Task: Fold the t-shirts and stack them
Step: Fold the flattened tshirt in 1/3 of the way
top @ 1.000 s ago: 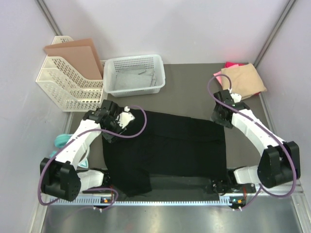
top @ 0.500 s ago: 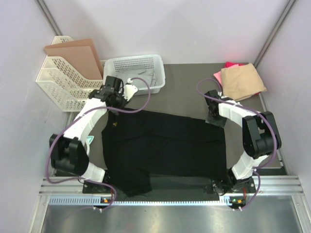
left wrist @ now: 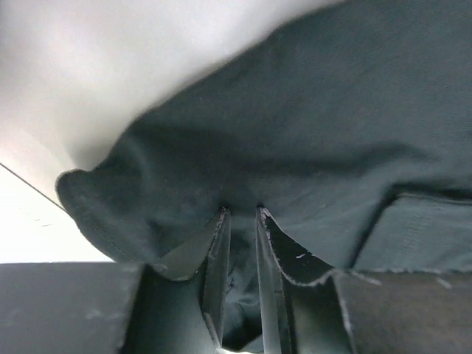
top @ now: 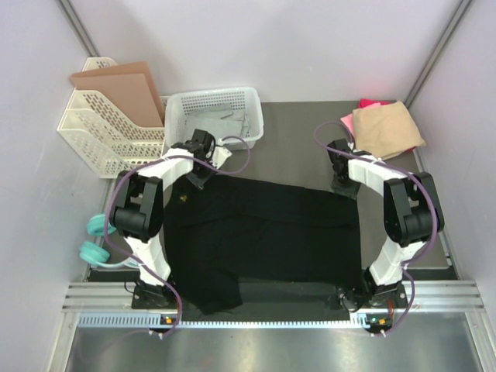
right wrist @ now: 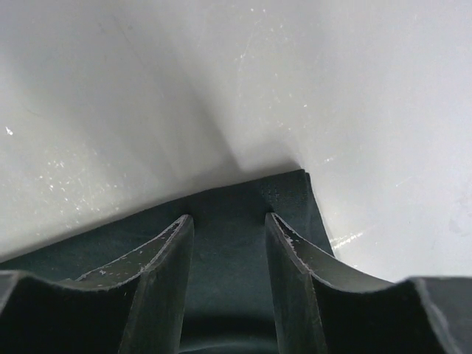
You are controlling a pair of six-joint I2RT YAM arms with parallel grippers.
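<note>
Left gripper [left wrist: 242,215]: the jaws are almost together, with a ridge of dark cloth nipped between them at the far left corner of the black t-shirt [top: 263,232]. Right gripper [right wrist: 228,221]: the jaws are partly open and straddle the far right corner, not yet clamped on it.

Within the last second the left arm moved to the shirt's far edge, the right arm came down at the far right corner, and both sets of jaws narrowed. This is judged to be a two-corner grasp for the first fold.

The shirt lies spread flat mid-table [top: 298,132], with its near left part rumpled. The tan t-shirt [top: 387,128] rests on the pink t-shirt [top: 369,103] at the far right.
</note>
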